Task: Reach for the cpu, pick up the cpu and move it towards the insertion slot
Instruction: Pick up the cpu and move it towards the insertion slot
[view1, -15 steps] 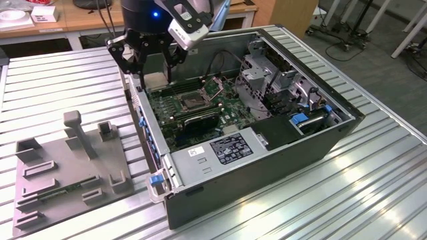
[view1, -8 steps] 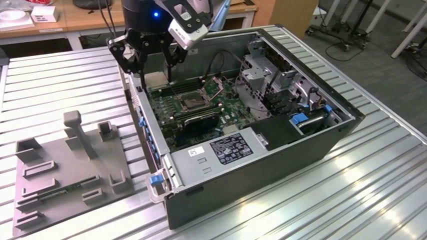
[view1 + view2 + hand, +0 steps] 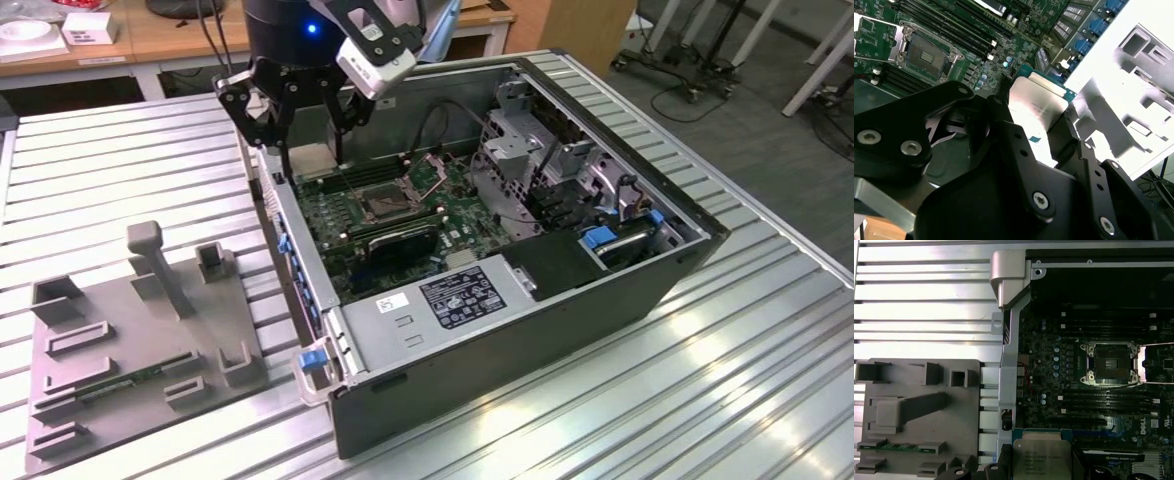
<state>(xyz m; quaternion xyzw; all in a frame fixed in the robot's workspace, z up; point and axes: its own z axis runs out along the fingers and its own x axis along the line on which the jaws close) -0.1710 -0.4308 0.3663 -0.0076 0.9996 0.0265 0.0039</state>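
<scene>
One silvery, pale-rimmed cpu (image 3: 1036, 107) (square, thin) sits clamped between the tool (image 3: 1034, 117) fingers above the board.

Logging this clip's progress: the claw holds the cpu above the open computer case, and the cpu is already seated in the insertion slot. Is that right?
Not quite. The claw does hold the cpu above the open computer case, but the cpu is not seated. The first wrist view shows the insertion slot with its dark centre bare, apart from the gripped cpu.

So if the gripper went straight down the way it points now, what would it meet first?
Probably the green circuit board at the case's edge, short of the insertion slot. The gripper holds the cpu above it; depth is unclear.
</scene>
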